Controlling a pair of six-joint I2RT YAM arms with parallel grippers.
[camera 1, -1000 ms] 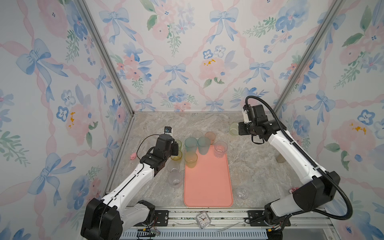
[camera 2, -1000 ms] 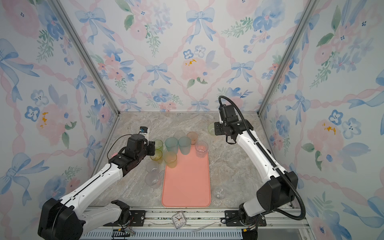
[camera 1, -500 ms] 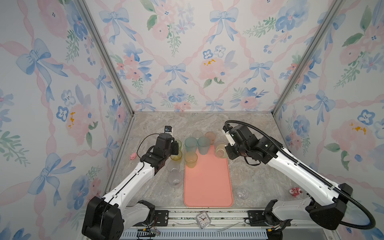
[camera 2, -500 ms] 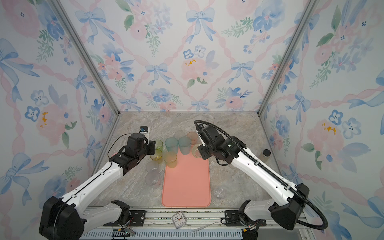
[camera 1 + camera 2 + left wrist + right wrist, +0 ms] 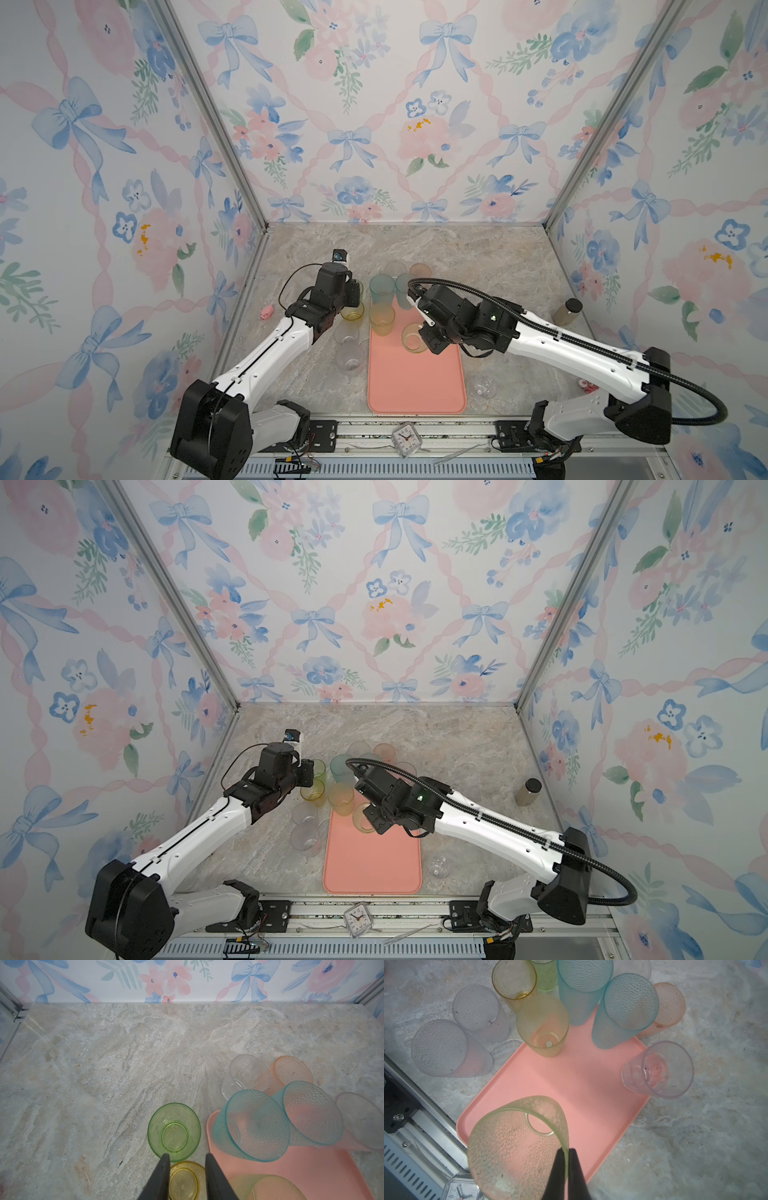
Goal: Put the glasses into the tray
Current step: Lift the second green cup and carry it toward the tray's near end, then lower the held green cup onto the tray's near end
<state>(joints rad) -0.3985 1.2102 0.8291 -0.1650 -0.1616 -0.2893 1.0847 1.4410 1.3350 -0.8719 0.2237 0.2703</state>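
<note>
Above the marble counter [image 5: 498,257], over the salmon-pink tray [image 5: 415,386]'s far half, the right gripper [image 5: 566,1157] pinches the yellow-green tumbler [image 5: 512,1147] by its rim wall. The tumbler seems light, thin, bendy plastic. The left gripper [image 5: 187,1155] hovers part open above a yellow glass [image 5: 184,1183], not holding it.

Your right gripper [image 5: 424,333] holds a yellow-green glass [image 5: 409,338] over the far half of the tray [image 5: 415,386], beside an orange glass [image 5: 382,318].
</note>
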